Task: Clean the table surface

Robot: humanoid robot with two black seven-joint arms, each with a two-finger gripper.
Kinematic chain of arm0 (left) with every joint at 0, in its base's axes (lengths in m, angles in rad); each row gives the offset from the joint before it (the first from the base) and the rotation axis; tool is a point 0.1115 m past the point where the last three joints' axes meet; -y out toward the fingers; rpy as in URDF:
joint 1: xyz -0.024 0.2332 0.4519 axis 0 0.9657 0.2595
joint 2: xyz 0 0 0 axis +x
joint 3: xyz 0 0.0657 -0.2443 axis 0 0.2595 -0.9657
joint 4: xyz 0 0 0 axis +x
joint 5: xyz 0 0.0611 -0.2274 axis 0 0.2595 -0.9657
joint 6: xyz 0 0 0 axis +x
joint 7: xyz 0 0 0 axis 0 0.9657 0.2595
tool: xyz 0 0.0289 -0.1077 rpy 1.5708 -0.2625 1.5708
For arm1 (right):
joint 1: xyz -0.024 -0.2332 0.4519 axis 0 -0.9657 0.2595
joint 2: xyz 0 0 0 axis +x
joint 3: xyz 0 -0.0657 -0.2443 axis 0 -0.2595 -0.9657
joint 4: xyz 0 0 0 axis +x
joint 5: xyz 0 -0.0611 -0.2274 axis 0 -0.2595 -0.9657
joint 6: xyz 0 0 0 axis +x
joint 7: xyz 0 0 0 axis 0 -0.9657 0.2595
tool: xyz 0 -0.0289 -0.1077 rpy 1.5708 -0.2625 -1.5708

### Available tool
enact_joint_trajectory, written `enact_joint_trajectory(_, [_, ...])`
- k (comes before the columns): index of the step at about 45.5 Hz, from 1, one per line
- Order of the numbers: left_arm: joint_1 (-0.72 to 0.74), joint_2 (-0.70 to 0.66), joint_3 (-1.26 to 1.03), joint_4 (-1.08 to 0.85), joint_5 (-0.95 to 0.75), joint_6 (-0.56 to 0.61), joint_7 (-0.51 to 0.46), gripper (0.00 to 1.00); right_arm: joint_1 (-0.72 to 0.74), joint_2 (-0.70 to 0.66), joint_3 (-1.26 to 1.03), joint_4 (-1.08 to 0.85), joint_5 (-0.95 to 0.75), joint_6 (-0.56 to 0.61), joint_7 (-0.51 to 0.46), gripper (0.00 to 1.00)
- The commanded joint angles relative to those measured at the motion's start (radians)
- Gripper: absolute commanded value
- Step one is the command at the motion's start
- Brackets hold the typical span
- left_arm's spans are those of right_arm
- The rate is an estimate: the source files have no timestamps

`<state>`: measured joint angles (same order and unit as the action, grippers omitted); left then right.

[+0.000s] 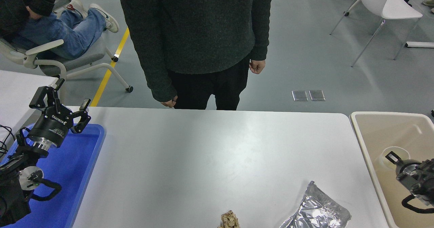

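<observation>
The white table surface [203, 153] fills the middle of the view. A crumpled silver foil bag [317, 211] lies on it near the front right. A small crumpled brown paper wad [229, 219] lies at the front edge. My right gripper [395, 158] hangs over the beige bin [360, 128] at the right, with one finger inside the rim of a white paper cup [386, 152], which it is letting go of. My left gripper [64, 103] is parked open and empty over the blue tray [81, 173] at the lower left.
A person in a dark sweater [196, 35] stands at the table's far edge, hands at the sides. Another person sits in a chair [51, 52] at the upper left. A white chair [386, 4] stands at the upper right.
</observation>
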<state>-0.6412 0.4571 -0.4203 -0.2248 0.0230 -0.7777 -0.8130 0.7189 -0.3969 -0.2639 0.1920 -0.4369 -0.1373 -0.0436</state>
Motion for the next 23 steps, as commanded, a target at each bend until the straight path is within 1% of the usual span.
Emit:
enact_joint_trajectory(1, [0.000, 0.000, 0.000, -0.001, 0.000, 0.000, 0.000, 1.00, 0.011, -0.003, 0.008, 0.001, 0.001, -0.001, 0.001, 0.98])
enact_joint_trajectory(7, [0.000, 0.000, 0.000, -0.001, 0.000, 0.000, 0.000, 1.00, 0.022, -0.003, 0.009, 0.010, 0.004, 0.002, 0.001, 0.98])
enact_joint_trajectory(15, [0.000, 0.000, 0.000, 0.001, 0.000, 0.000, 0.000, 1.00, 0.036, -0.019, 0.025, 0.023, 0.052, 0.005, 0.001, 0.98])
enact_joint_trajectory(23, [0.000, 0.000, 0.000, -0.001, 0.000, 0.000, 0.000, 1.00, 0.056, -0.085, 0.051, 0.130, 0.069, 0.001, 0.008, 0.98])
